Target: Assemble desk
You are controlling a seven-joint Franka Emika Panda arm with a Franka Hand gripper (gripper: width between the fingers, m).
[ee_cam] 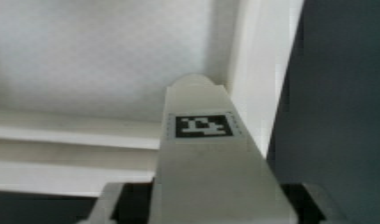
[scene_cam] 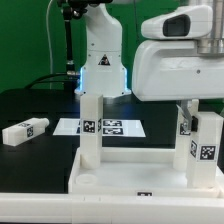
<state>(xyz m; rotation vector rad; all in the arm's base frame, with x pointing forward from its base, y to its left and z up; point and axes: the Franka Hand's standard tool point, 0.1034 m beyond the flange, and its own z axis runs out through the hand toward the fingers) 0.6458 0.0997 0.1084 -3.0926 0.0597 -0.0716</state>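
white plastic held leg (scene_cam: 205,150) stands upright at the lower right of the exterior frame, clenched between the gripper (ee_cam: 208,203) fingers, probably so its end meets the tabletop (scene_cam: 130,163) corner socket squarely. a standing leg (scene_cam: 92,125) occupies the left corner. a loose leg (scene_cam: 25,130) lies at left centre. each leg carries a black-and-white tag.

Exterior light: bright, even; blue glow on the robot base (scene_cam: 100,78).
Glare: the white arm housing (scene_cam: 180,55) washes out.
Wrist view: dimmer, soft; the leg (ee_cam: 208,160) near the lens is blurred.
Shadows: faint.
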